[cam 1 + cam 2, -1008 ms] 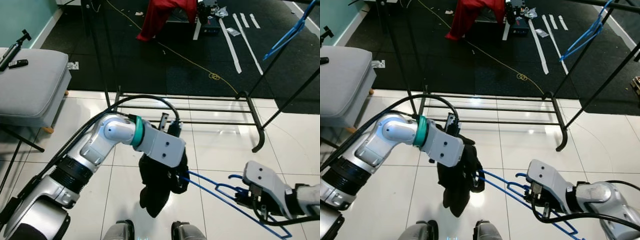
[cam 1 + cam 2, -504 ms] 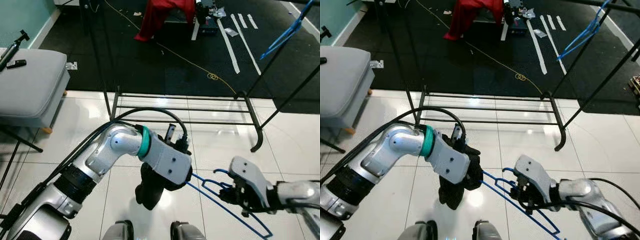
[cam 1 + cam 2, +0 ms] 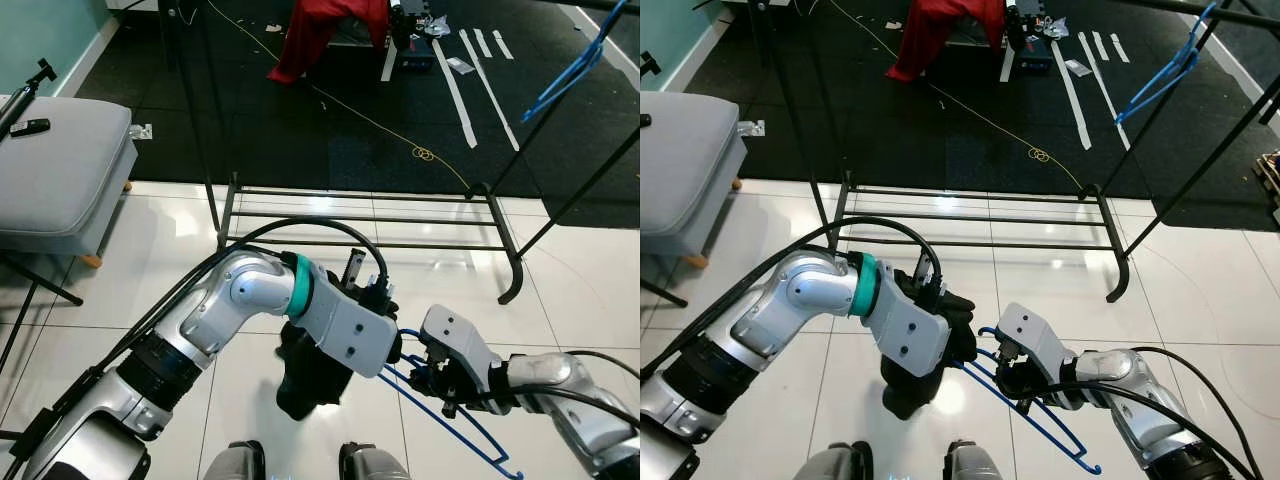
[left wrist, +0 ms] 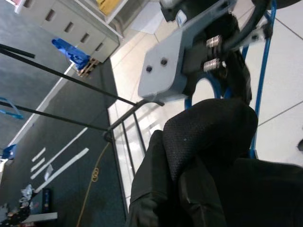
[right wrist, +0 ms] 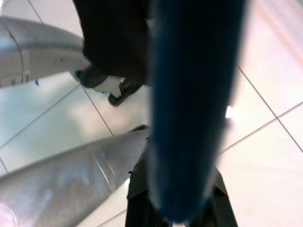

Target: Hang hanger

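A black garment (image 3: 303, 378) hangs bunched from my left gripper (image 3: 378, 345), which is shut on it low over the white tiles; the cloth hides the fingers. In the left wrist view the garment (image 4: 203, 156) lies right in front of the camera. My right gripper (image 3: 432, 376) is shut on a blue hanger (image 3: 452, 428) near its hook, close beside the left gripper. The hanger's near end reaches the garment and its far corner points down toward the floor. In the right wrist view the hanger bar (image 5: 189, 104) runs between the fingers.
A black clothes rack (image 3: 360, 215) stands ahead with low rails, and another blue hanger (image 3: 575, 65) hangs on its upper right. A grey padded bench (image 3: 60, 160) is at the left. A red cloth (image 3: 325, 30) and a yellow cord (image 3: 400, 130) lie on the dark mat beyond.
My right gripper has carried the blue hanger left, close against the left gripper. The left gripper moved slightly right and the garment has bunched up.
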